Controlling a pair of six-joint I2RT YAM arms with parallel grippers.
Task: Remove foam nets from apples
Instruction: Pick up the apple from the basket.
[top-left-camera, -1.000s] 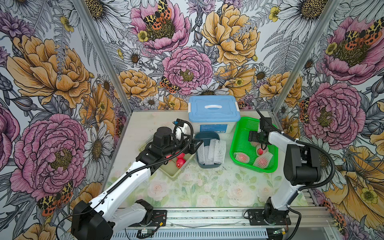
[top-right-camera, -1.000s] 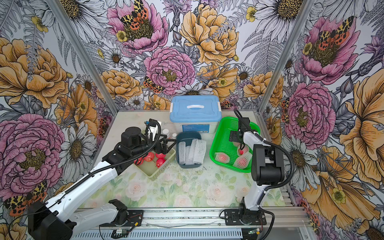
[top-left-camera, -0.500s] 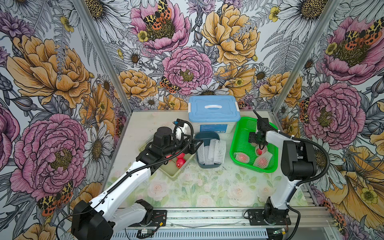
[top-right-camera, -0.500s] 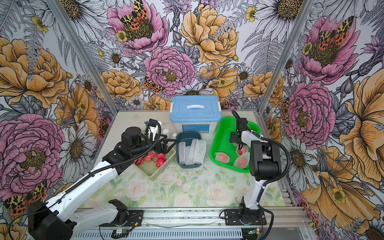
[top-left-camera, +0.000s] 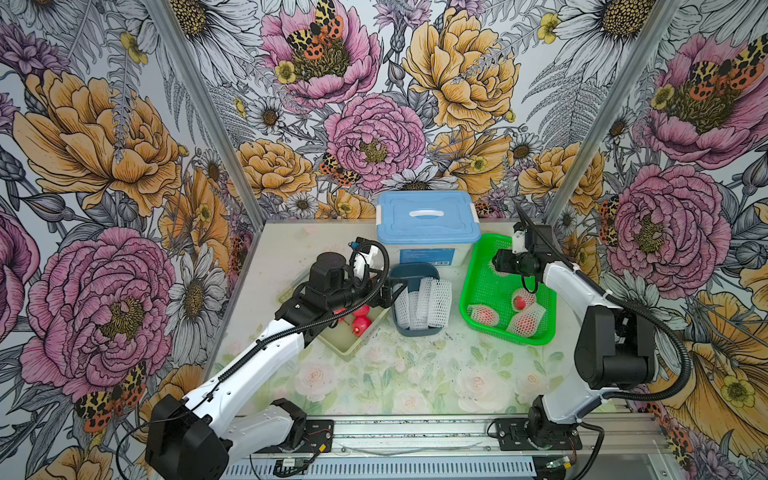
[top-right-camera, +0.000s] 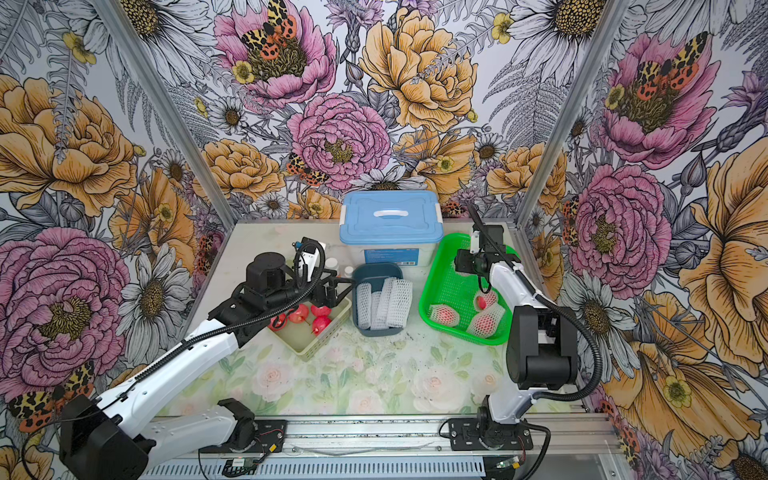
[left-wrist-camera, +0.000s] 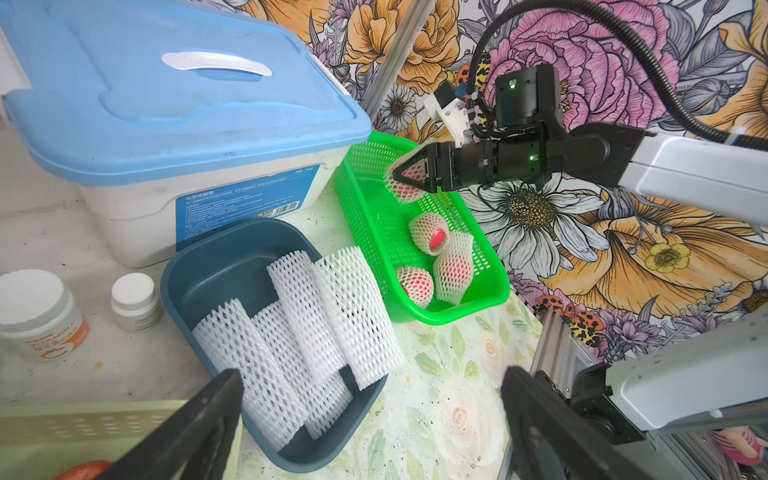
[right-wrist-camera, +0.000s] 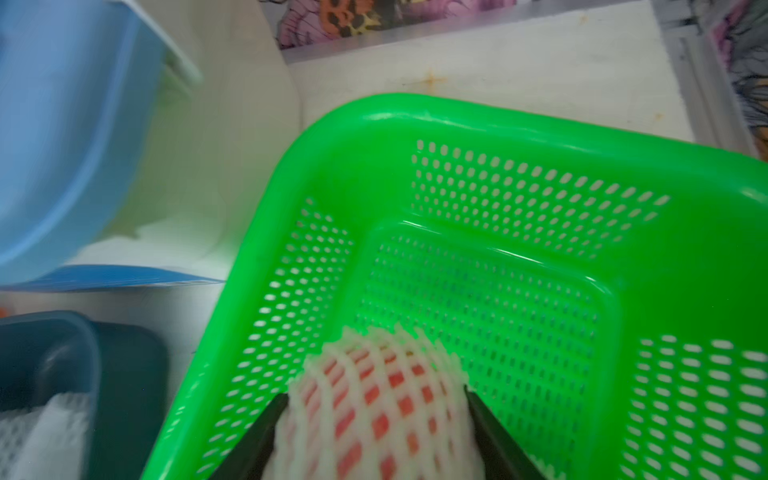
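Right hand (left-wrist-camera: 409, 178) clasps a netted apple (right-wrist-camera: 374, 386) over the green basket (right-wrist-camera: 457, 124); left hand (left-wrist-camera: 372, 374) gapes wide, empty

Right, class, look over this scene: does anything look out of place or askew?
One apple in the green basket has its foam net slipped back, bare red skin poking out; its neighbours are covered.

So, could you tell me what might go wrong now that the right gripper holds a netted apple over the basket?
The right gripper pinches the netted apple only through soft foam, so the fruit could slip from its sleeve and fall into the green basket. The left gripper hangs open by the dark bin of foam nets, apart from that apple; reaching across might snag those nets.
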